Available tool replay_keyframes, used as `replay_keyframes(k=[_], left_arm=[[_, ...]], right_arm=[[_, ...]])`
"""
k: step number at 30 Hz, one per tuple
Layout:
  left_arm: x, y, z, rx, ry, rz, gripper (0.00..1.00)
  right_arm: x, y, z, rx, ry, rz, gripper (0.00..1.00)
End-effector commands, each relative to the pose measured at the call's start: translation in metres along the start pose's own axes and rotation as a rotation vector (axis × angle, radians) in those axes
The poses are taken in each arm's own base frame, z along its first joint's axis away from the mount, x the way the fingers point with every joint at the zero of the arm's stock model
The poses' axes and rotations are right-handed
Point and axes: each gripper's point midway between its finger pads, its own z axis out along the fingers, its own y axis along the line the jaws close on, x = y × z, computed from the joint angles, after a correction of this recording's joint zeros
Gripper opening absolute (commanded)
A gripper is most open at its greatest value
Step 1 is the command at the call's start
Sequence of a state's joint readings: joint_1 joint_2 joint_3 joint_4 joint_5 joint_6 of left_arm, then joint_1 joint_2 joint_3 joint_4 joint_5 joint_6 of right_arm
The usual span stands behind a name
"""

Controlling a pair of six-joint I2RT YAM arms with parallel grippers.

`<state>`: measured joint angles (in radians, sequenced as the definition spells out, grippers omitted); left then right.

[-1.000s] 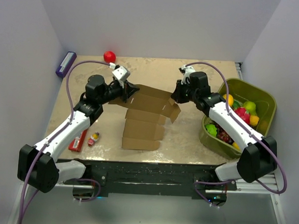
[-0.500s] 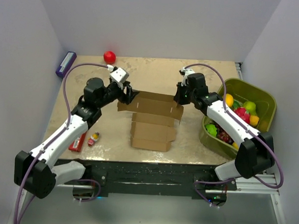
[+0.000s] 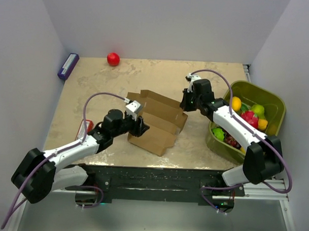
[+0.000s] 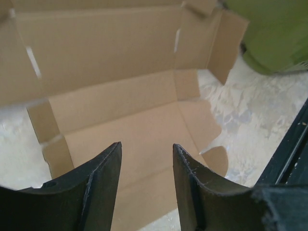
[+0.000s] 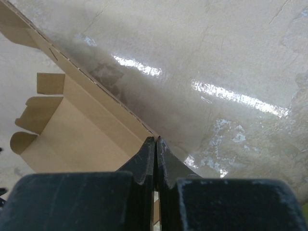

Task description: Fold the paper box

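Paper box point(image 3: 157, 123) from the top camera: an opened-out brown sheet, mid-desk point(image 3: 94, 88). Far panel tipped up, near panels creased and lying low. Right fingers point(image 3: 184, 103) are at its far right corner, left fingers point(image 3: 139, 126) in the air over the left part of its near panels. Green bin point(image 3: 274, 102) stands just beside the right forearm.

Left wrist camera: left fingers point(image 4: 103, 173) are parted about halfway with nothing between them. The near panels of the box point(image 4: 125, 120) lie ahead and below.
- Risk: a push along the desk from here would skate the sheet toward the right arm instead of bending it at a crease. Only one corner is pinned.
- Risk: a fingertip catching one of the cut slots could tear it.

Right wrist camera: right fingers point(image 5: 147, 161) are pressed fully together, apparently pinching the thin perforated edge of the box point(image 5: 82, 139) where it runs into the tips.
- The hold is narrow and on a tear line.
- Judgement: a pull from the left side could slip the edge free and drop the raised panel, or rip the perforation.
- Glossy desk point(image 5: 216, 57) offers little friction.
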<state>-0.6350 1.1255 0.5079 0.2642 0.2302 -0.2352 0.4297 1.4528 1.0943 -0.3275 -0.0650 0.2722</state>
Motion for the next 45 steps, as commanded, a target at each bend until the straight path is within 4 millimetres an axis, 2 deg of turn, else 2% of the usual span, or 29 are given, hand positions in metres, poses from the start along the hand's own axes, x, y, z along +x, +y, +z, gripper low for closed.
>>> replay_keyframes(k=[1,6,10,14,18,26,32,39,45], left_arm=[[-0.015,0.014,0.006,-0.08,-0.114,-0.091,0.49],[-0.007,0.032,0.006,-0.176,-0.116,-0.103,0.47],[0.007,0.051,0.011,-0.23,-0.078,-0.115,0.43],[0.013,0.059,0.017,-0.249,-0.066,-0.119,0.39],[0.019,0.073,0.019,-0.291,-0.051,-0.132,0.31],[0.034,0.09,0.021,-0.32,-0.029,-0.171,0.25],[0.054,0.099,0.024,-0.344,0.024,-0.197,0.22],[0.086,0.12,0.021,-0.424,0.101,-0.27,0.13],[0.108,0.125,0.019,-0.45,0.16,-0.309,0.11]], right_arm=[[-0.017,0.002,-0.01,-0.007,-0.072,-0.007,0.0],[-0.017,0.002,-0.013,-0.008,-0.071,-0.029,0.0],[-0.018,0.001,-0.015,-0.005,-0.072,-0.034,0.0],[-0.017,0.001,-0.015,-0.006,-0.068,-0.041,0.0],[-0.018,0.001,-0.016,-0.006,-0.072,-0.043,0.0],[-0.019,0.001,-0.018,-0.003,-0.068,-0.052,0.0],[-0.02,0.001,-0.018,-0.002,-0.07,-0.055,0.0],[-0.02,0.001,-0.019,-0.003,-0.069,-0.058,0.0],[-0.02,0.0,-0.02,0.003,-0.069,-0.06,0.0]])
